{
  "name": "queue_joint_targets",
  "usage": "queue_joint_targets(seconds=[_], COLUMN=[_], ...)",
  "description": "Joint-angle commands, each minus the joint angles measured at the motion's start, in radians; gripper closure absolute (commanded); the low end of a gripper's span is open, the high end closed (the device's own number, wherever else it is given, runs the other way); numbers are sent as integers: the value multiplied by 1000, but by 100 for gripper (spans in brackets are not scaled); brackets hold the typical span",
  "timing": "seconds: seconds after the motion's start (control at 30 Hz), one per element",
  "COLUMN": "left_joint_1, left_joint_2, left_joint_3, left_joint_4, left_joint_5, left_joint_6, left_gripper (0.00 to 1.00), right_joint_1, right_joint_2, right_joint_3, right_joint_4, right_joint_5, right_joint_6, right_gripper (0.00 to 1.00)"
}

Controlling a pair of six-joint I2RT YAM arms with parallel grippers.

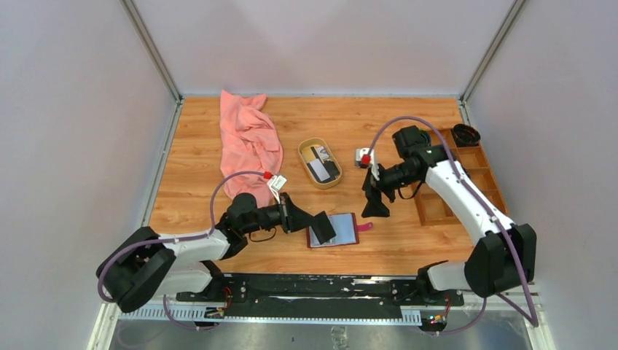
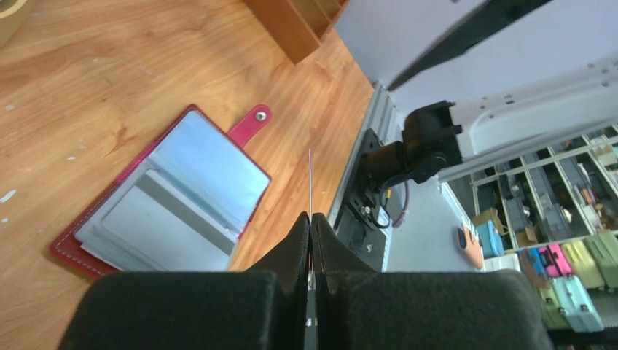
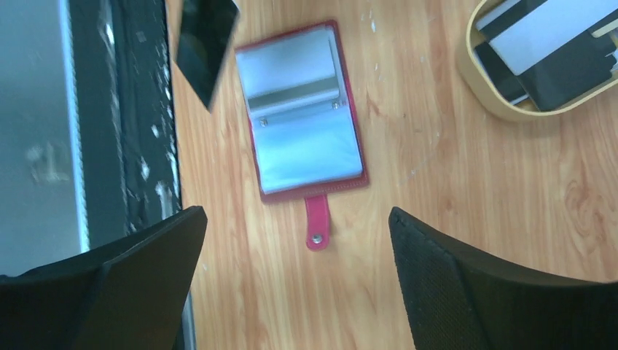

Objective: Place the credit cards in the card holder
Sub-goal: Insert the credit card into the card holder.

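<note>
Card holder [image 1: 339, 230] lies open on surface [image 1: 197, 168]. Left gripper [image 1: 304, 219] clenched on 1 black credit card [image 1: 324, 227], over holder's left edge. Right gripper [image 1: 375, 210] released, wide, just right of holder. Other credit cards [image 1: 321, 169] in oval dish [image 1: 300, 151] behind holder.

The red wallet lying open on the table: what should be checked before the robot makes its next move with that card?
1. Dark red leather-like card holder lies open, sleeves facing up: ok.
2. Left gripper shut on the thin black card: ok.
3. Card edge lined up with a sleeve opening: cannot tell.
4. Right gripper open, raised clear of the holder: ok.
5. Holder pinned so it will not slide: not ok, neither gripper presses on it.
6. More cards waiting in the oval tan dish: ok.
</note>
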Motion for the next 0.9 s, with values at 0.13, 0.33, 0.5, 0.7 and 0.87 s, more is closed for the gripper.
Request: queue_joint_targets(seconds=[0.13, 0.33, 0.5, 0.7, 0.87], left_joint_1=[47, 95, 104, 111, 114], left_joint_2=[209, 335, 399, 430, 439], left_joint_3=[63, 88, 126, 132, 128], left_joint_4=[57, 107, 100, 76, 43], left_joint_5=[1, 35, 64, 58, 59], left_joint_6=[-6, -17, -31, -43, -38], left_gripper=[100, 100, 100, 100, 100], right_joint_1=[-120, -118, -117, -93, -51], right_joint_2=[14, 74, 88, 132, 181], right_joint_3=[-150, -151, -152, -157, -152], right_joint_4=[153, 193, 192, 202, 203], right_joint_5=[-298, -207, -194, -178, -145], right_joint_6=[79, 126, 121, 136, 143], right_gripper=[10, 26, 26, 27, 29])
